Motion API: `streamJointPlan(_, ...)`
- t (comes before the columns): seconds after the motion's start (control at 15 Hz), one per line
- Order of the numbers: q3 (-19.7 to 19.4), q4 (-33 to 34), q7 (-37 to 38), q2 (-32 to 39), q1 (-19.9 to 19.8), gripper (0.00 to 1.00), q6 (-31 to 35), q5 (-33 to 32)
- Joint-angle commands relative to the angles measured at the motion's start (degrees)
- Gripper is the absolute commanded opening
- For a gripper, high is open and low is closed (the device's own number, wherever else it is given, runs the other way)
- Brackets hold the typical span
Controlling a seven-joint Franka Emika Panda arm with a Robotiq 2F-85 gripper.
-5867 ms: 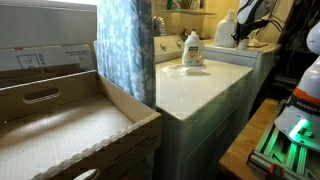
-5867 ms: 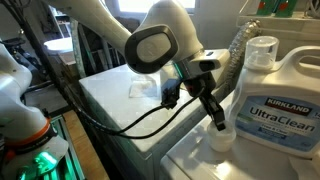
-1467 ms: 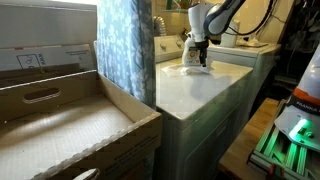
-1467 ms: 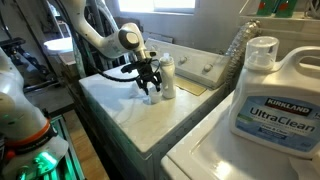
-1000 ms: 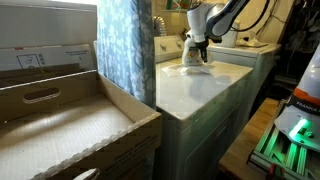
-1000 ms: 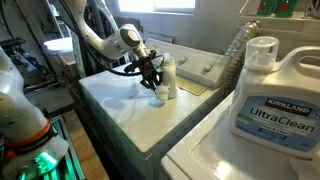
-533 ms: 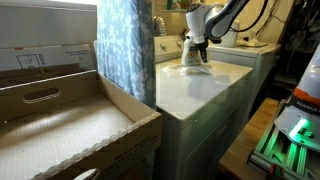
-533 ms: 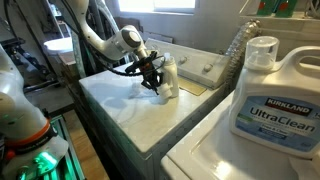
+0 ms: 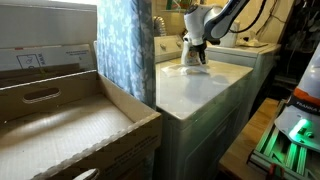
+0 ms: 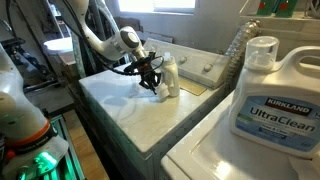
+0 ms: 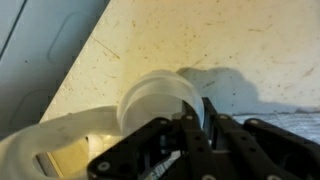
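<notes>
A white round cap (image 11: 160, 100) is held just over the speckled washer top (image 11: 260, 50). My gripper (image 11: 205, 118) is shut on the cap's rim, one finger inside the wall and one outside. In both exterior views the gripper (image 10: 155, 82) (image 9: 194, 56) is low over the washer top, right beside a small white detergent bottle (image 10: 171, 73). Part of that white bottle (image 11: 50, 150) shows at the lower left of the wrist view. In an exterior view the arm hides most of the bottle.
A large Kirkland UltraClean jug (image 10: 275, 100) stands close to the camera on the neighbouring machine. The washer's control panel (image 10: 205, 70) runs behind the bottle. A blue patterned curtain (image 9: 125, 50) and an open cardboard box (image 9: 70, 130) lie beside the washer.
The jaws have come together on the cap's rim over the last second. The gripper and cap have moved a long way toward the bottle.
</notes>
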Motion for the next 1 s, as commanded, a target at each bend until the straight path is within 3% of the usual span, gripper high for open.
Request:
streamJointPlan(0.0, 1.7, -0.24, -0.82, 1.71, 2.52, 0.04, -2.79, -2.24)
streamJointPlan(0.27, 3.53, -0.41, -1.05, 1.99, 4.79, 0.07, -9.0, -3.98)
streamJointPlan(0.33, 3.89, -0.39, -1.5, 2.13, 5.06, 0.36, -9.61, -3.62)
streamJointPlan(0.47, 4.46, -0.29, -1.74, 2.22, 5.6, 0.42, -10.98, -3.34)
streamJointPlan(0.93, 5.81, 0.06, -4.03, 1.76, 5.84, 0.95, -8.95, 0.24)
